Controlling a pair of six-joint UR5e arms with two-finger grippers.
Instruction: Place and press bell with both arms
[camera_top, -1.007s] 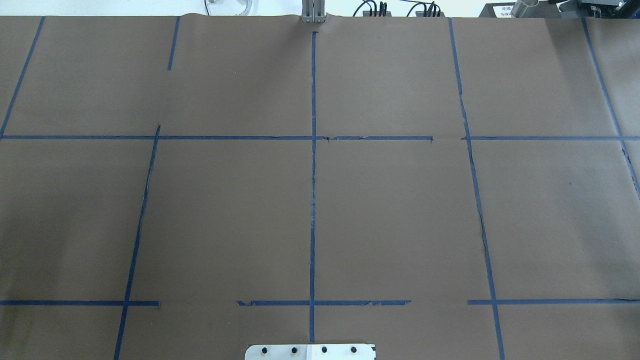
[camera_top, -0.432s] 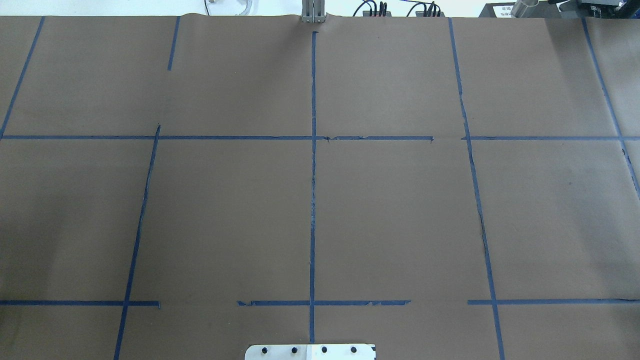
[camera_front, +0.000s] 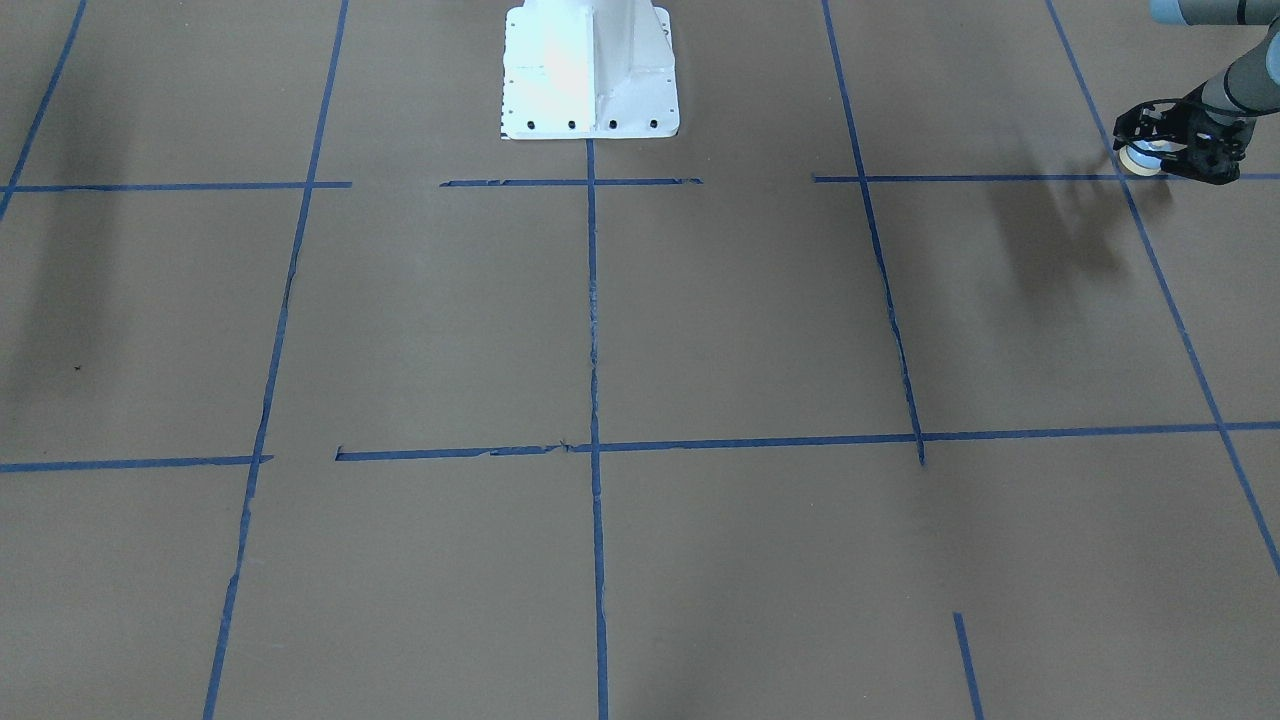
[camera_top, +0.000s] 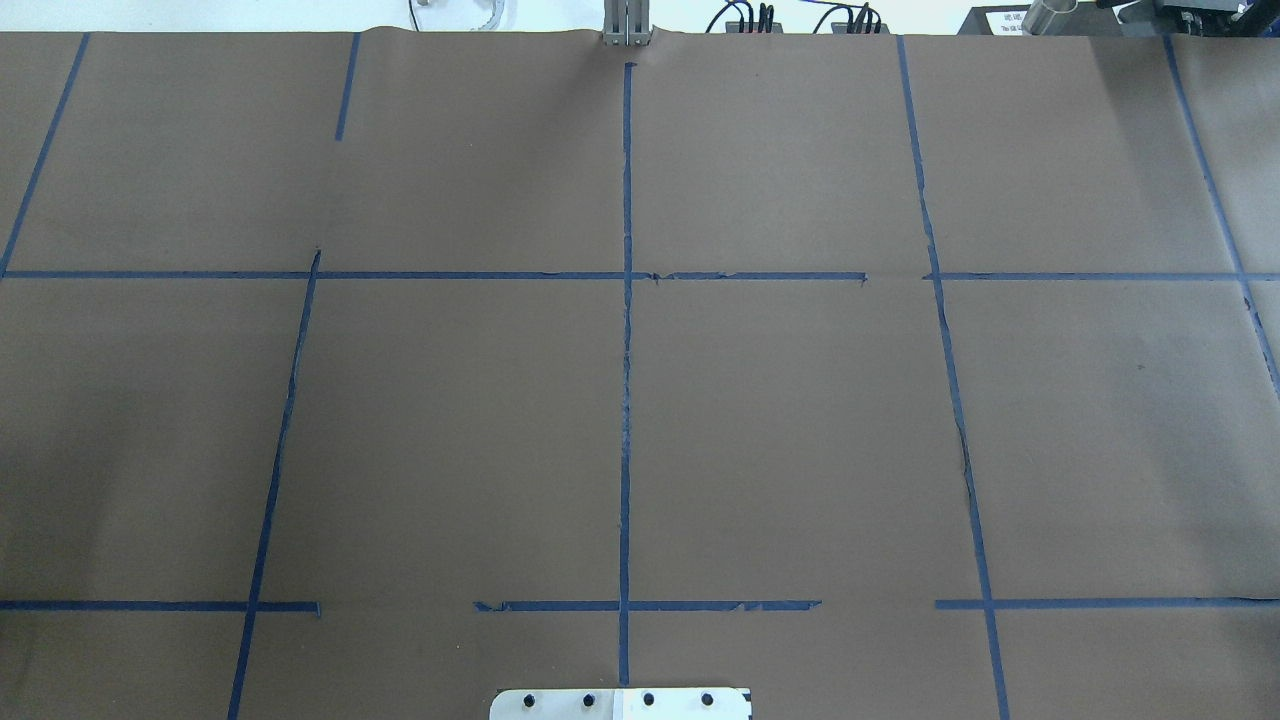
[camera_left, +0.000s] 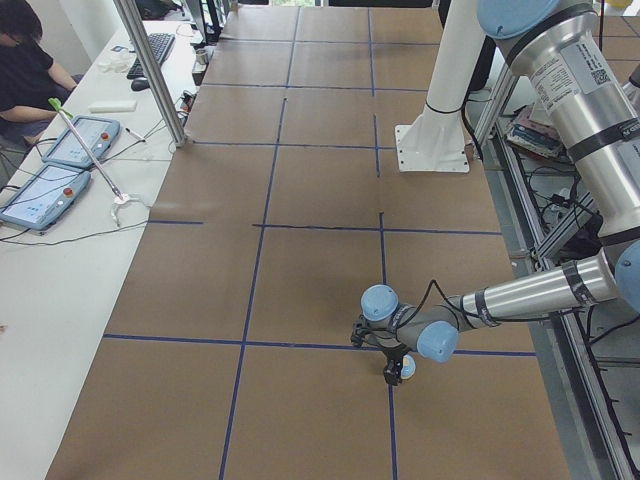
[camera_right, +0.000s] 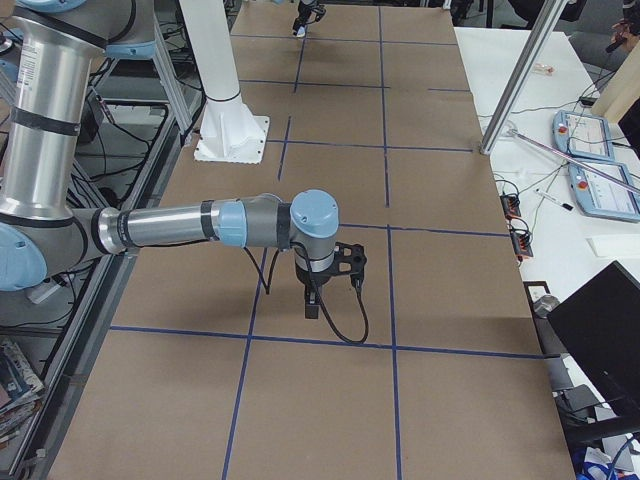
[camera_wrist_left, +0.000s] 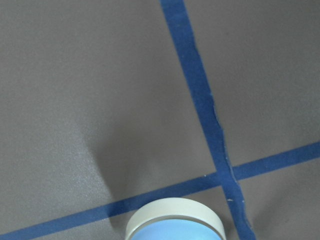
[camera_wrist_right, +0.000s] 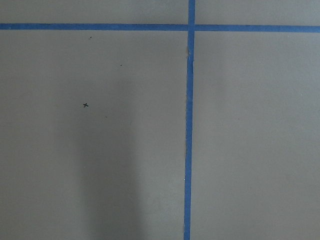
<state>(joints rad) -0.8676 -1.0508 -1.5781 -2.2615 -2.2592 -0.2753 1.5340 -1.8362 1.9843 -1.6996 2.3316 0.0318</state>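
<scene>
The bell (camera_front: 1138, 160) is light blue with a cream rim and sits between the fingers of my left gripper (camera_front: 1150, 150), at the far right of the front-facing view, near a tape crossing. The exterior left view shows the same gripper (camera_left: 396, 368) low over the table with the bell (camera_left: 406, 372) at its tip. The left wrist view shows the bell's rim (camera_wrist_left: 174, 220) and part of its blue top at the bottom edge. My right gripper (camera_right: 312, 305) points down over the paper in the exterior right view; it is open. No arm shows in the overhead view.
Brown paper with a blue tape grid (camera_top: 626, 400) covers the table. The white pedestal base (camera_front: 590, 70) stands at the robot's side. A side table with tablets (camera_left: 60, 170), a metal post (camera_left: 150, 70) and a seated person (camera_left: 25, 70) are along the far edge.
</scene>
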